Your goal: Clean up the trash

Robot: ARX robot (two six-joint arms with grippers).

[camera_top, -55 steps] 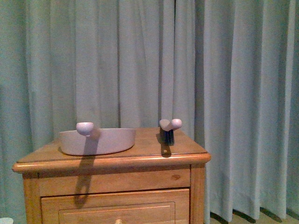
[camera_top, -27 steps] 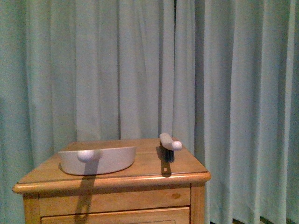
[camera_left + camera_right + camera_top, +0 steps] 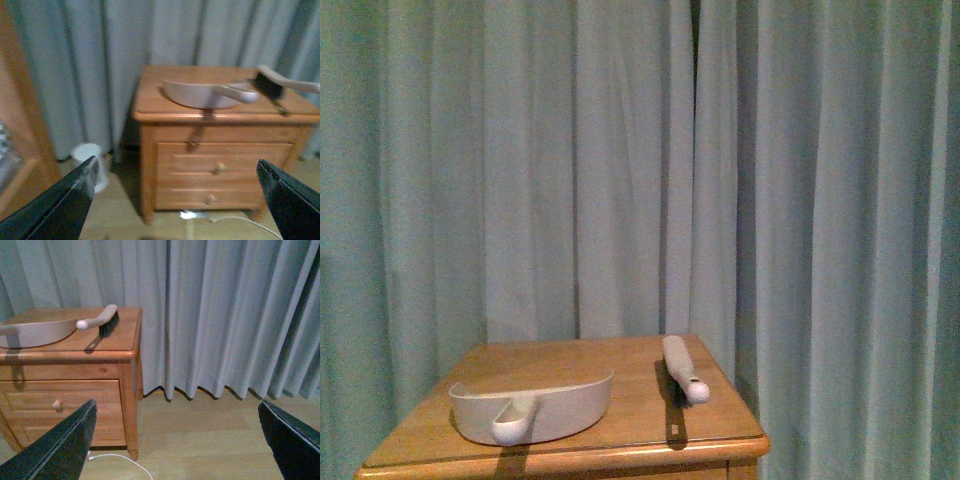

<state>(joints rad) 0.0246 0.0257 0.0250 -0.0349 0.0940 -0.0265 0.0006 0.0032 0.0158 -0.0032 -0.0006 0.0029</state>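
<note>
Our left gripper (image 3: 176, 162) hangs low above the floor (image 3: 125, 217), aimed at the drawer fronts of the nightstand (image 3: 165, 131), its fingers (image 3: 60, 205) spread wide with nothing between them. Our right gripper (image 3: 176, 404) points at the curtain (image 3: 225, 315) just beside the nightstand, fingers (image 3: 60, 445) likewise wide apart and empty. The dustpan (image 3: 560, 405) and brush (image 3: 680, 366) lie apart on the nightstand's top; we cannot tell where the trash is.

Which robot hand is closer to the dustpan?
Probably the left. The left gripper faces the nightstand, the dustpan ahead of it but well apart. The right gripper aims at the floor beside the nightstand, the dustpan off to its side.
</note>
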